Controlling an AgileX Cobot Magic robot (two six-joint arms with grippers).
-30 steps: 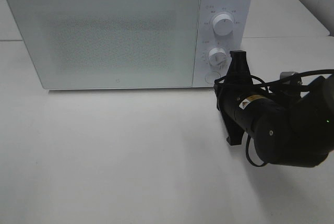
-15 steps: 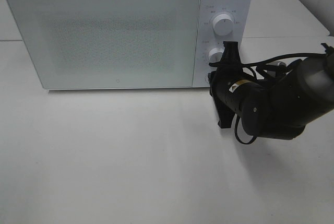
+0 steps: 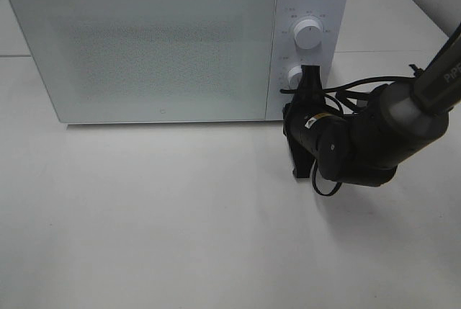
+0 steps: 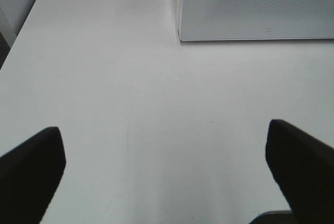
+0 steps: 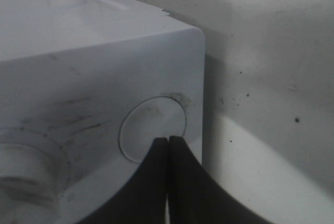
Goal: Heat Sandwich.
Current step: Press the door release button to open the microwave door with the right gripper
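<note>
**Mia:** What is nearest to us?

**Ben:** The white table [image 3: 180, 237]. The left pincer [image 4: 163, 127] hangs over it. It is wide open and holds nothing.

**Mia:** And the other one?

**Ben:** The right pincer [image 3: 311, 71] is farther back, on the right side of the table. Its two fingers are pressed tight together, with nothing between them.

**Mia:** Which way does it point?

**Ben:** From high up, it lies long from 6 o'clock to 12 o'clock, like a finger poking at the microwave [image 3: 158, 42].

**Mia:** Poking at what?

**Ben:** The round button [image 5: 148, 127] low on the front, under the two knobs [image 3: 308, 34]. The tips are right at its edge. I cannot tell if they touch it.

**Mia:** Where is the sandwich?

**Ben:** I cannot see it in any picture. The door [image 3: 144, 50] is shut and cloudy, so I cannot tell if the sandwich is inside.

**Mia:** So what counts for the next move?

**Ben:** I think it is a straight push toward 12 o'clock, and the button is dead ahead of the tips. The right arm is much nearer to it. The left one is well apart from the microwave.
</note>
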